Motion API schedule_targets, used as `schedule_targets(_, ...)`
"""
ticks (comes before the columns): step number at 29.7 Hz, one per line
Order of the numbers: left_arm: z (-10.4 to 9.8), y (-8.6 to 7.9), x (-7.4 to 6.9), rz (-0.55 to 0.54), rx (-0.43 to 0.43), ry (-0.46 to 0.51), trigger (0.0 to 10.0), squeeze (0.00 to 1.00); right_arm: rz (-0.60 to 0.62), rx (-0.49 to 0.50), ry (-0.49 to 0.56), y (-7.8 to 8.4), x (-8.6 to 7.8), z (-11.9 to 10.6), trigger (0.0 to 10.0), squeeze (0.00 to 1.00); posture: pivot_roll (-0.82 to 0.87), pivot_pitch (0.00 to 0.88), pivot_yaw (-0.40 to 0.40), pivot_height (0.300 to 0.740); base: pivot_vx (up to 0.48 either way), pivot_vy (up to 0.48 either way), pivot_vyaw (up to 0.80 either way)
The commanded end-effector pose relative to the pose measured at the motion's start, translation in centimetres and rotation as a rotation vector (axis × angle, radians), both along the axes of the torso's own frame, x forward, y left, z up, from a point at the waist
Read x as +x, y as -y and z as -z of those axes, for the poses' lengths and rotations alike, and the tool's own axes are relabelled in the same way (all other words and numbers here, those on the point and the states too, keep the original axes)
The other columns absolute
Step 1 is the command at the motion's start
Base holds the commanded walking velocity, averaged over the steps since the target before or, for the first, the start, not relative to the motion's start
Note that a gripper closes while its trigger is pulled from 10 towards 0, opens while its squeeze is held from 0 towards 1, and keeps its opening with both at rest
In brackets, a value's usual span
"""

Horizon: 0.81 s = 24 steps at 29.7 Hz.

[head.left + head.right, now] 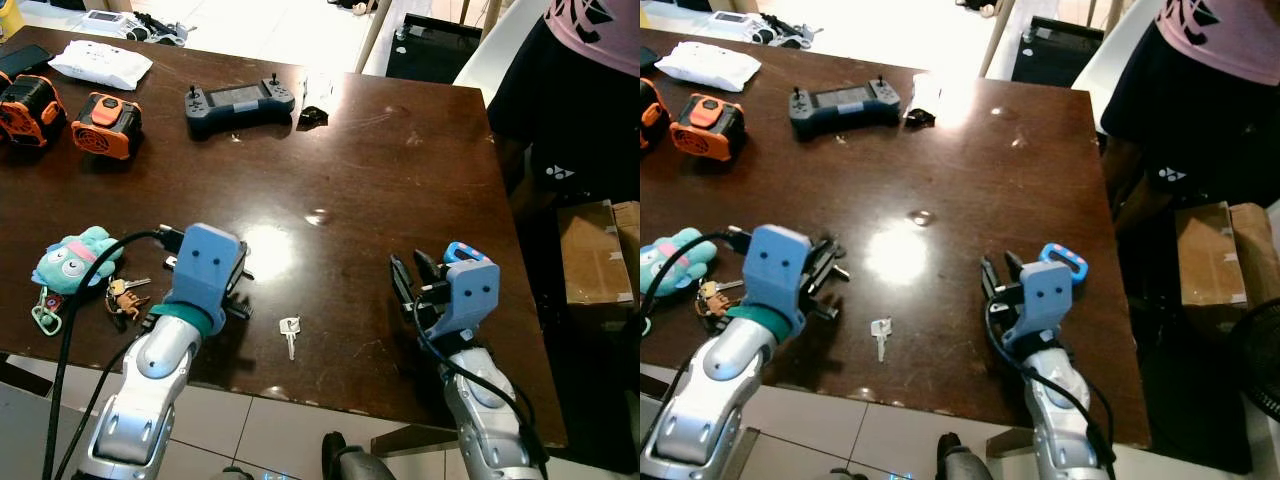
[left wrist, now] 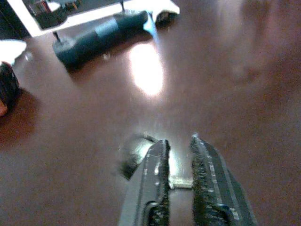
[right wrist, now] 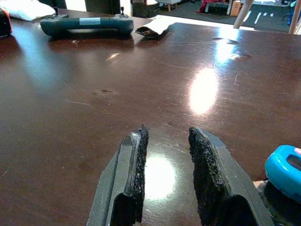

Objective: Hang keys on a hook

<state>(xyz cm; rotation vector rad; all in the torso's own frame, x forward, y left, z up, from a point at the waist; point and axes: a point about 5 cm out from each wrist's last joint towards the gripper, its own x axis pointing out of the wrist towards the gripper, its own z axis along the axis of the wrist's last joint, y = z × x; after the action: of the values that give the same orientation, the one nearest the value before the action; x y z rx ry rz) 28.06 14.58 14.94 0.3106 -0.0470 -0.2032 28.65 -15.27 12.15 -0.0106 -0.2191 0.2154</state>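
Lone key flat on surface, just right of left pincer, long axis toward robot. Left pincer nearer, narrow gap, prob. empty; right pincer part open, empty, farther off.

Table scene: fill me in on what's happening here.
A humanoid robot stands at a dark wooden table. Its left gripper hovers low over the tabletop, between a key bunch with a teal plush charm and a single loose key. Its fingers are slightly apart and hold nothing. The right gripper is open and empty above bare wood. A game controller and two orange devices lie farther back, and a person stands at the table's right side.
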Motion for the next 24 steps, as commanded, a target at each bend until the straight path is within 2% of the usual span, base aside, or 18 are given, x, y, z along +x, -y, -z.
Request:
schedule_targets(1,1.4,0.3,-0.4,0.019,0.026,-0.046,10.0,1.00,0.007,-0.004,-0.024,0.3,-0.2,0.7,10.0,0.00,-0.06,0.137,0.005,0.740,0.000,0.000,0.00)
schedule_targets(7,2.8,0.7,-0.4,0.002,0.061,-0.114,10.0,1.00,0.006,-0.005,-0.027,0.4,-0.3,0.7,10.0,0.00,-0.06,0.138,0.005,0.740,0.000,0.000,0.00)
schedule_targets(8,3.0,0.9,0.0,-0.036,0.054,-0.127,10.0,0.00,0.005,-0.005,-0.029,0.3,-0.3,0.8,10.0,0.00,-0.06,0.138,0.005,0.740,0.000,0.000,0.00)
schedule_targets(11,3.0,1.0,0.3,-0.063,0.048,-0.133,10.0,0.00,0.005,-0.006,-0.030,0.3,-0.3,0.8,10.0,0.00,-0.06,0.138,0.005,0.740,0.000,0.000,0.00)
schedule_targets(12,2.9,1.1,0.8,-0.098,0.031,-0.140,10.0,0.00,0.003,-0.006,-0.031,0.3,-0.3,0.9,10.0,0.00,-0.06,0.146,0.004,0.740,0.000,0.000,0.00)
schedule_targets(13,2.6,1.1,1.2,-0.131,-0.013,-0.149,10.0,0.00,0.003,-0.005,-0.031,0.2,-0.4,0.9,10.0,0.00,-0.06,0.152,0.007,0.740,0.000,0.000,0.00)
schedule_targets(14,2.6,1.1,1.2,-0.131,-0.013,-0.149,10.0,0.00,0.003,-0.005,-0.031,0.2,-0.4,0.9,10.0,0.00,-0.06,0.152,0.007,0.740,0.000,0.000,0.00)
schedule_targets(15,2.4,1.0,1.5,-0.147,-0.049,-0.154,10.0,0.00,0.002,-0.004,-0.032,0.2,-0.5,0.9,10.0,0.00,-0.06,0.152,0.007,0.740,0.000,0.000,0.00)
schedule_targets(18,1.1,0.4,1.7,-0.164,-0.165,-0.152,10.0,0.00,0.012,-0.003,-0.037,0.4,-0.8,1.1,10.0,0.00,-0.07,0.160,0.014,0.740,0.000,0.000,0.00)
schedule_targets(20,0.4,-0.1,2.0,-0.182,-0.209,-0.143,10.0,0.00,0.017,-0.002,-0.041,0.5,-0.9,1.2,10.0,0.00,-0.06,0.165,0.015,0.740,0.000,0.000,0.00)
schedule_targets(24,0.0,-0.3,2.4,-0.209,-0.215,-0.129,10.0,0.00,0.017,0.000,-0.043,0.4,-1.0,1.3,10.0,0.00,-0.06,0.165,0.015,0.740,0.000,0.000,0.00)
